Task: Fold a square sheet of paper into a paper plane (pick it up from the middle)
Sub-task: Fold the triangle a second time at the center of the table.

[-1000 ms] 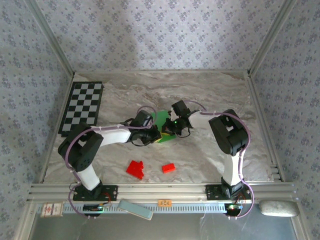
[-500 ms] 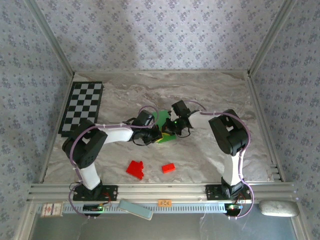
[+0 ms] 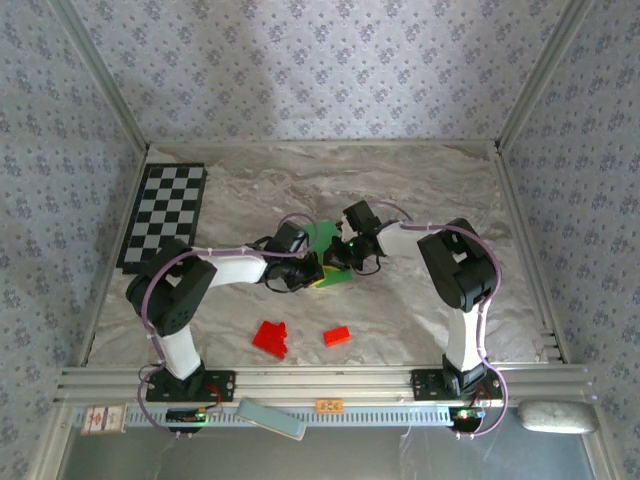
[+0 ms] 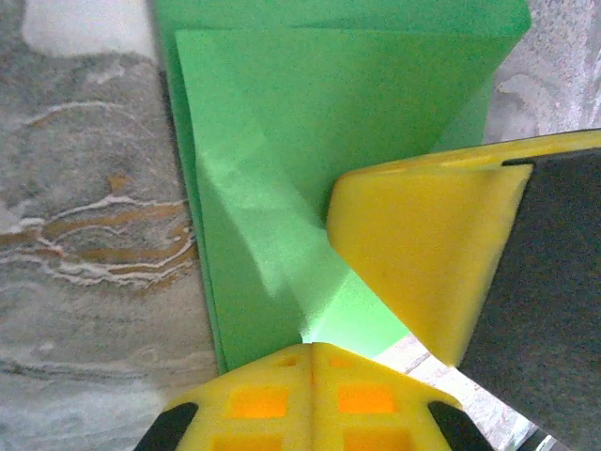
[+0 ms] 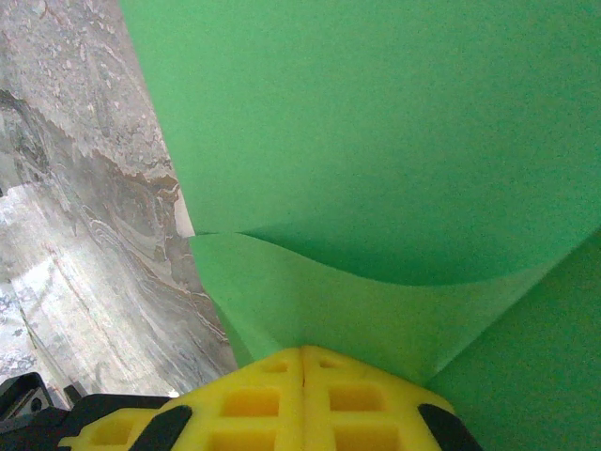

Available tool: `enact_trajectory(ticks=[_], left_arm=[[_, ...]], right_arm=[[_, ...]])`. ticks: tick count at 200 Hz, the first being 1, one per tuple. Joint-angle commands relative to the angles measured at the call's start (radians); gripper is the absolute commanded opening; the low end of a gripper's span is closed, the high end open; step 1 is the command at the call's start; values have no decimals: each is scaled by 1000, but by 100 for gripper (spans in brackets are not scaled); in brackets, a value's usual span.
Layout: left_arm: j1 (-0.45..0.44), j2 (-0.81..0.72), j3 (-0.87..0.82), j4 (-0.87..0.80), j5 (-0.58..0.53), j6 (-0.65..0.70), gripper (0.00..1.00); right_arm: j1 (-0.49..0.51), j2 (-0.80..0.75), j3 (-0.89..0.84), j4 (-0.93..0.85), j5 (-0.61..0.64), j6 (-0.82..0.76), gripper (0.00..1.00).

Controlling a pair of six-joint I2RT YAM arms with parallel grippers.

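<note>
Two red blocks point(image 3: 270, 338) near creased green paper point(image 3: 322, 238)

Thin matt green stock, sharply creased, for the square sheet of paper point(image 4: 310, 141). Dull moulded yellow plastic on the left gripper point(image 4: 313, 362). Smooth marble-look worktop point(image 3: 420, 180); brushed metal rail point(image 3: 320, 380) along near edge.

— What closes the space in?
— Walls papered in grey-blue with small floral sprigs point(image 3: 320, 70) on three sides, and bare aluminium frame posts point(image 3: 108, 85) in the corners.
— And below?
— A tabletop with a grey-and-tan marbled stone pattern point(image 3: 430, 180), edged at the near side by a slotted aluminium rail point(image 3: 330, 378). The light is soft and even — one dim shadow lies on the back wall.
</note>
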Motion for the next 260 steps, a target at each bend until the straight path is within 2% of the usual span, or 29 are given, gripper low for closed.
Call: enact_trajectory(ticks=[1,89,135,174,192,260], left_arm=[[-2,17,-18,-47,14,23,4],[-20,-1,-49,-158,0,71,3],[-19,-90,-56,-246,-25,129,2],[-19,-158,-24,-141,-44,112,3],[-18,-145,-20,-81,-61,86,3],[-17,-41,15,-28,-98,36,2]], right_arm=[[-6,87,-36,-107,140,-7,3],[-7,92,-25,-122,143,-7,3],[-6,89,-27,-119,141,-1,3],[-4,84,-27,-111,136,6,3],[-4,83,-27,-106,131,11,3],[-4,81,-24,-93,113,16,3]])
